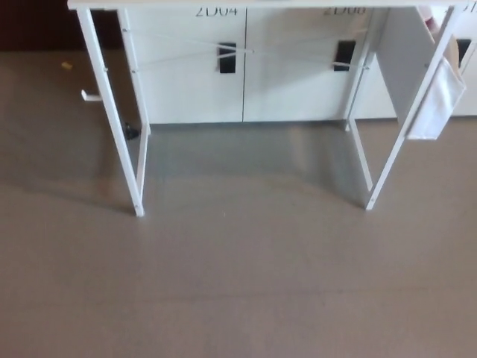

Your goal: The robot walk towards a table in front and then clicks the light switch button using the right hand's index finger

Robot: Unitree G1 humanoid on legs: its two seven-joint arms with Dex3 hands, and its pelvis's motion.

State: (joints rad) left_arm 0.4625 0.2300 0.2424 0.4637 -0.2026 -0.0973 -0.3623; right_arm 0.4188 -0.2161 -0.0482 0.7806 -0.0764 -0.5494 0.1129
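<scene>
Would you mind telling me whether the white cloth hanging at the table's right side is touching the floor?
Apart. The head view shows the white cloth hanging beside the table's right front leg, its lower edge ending well above the leg's foot, with the grey floor visible below it.
</scene>
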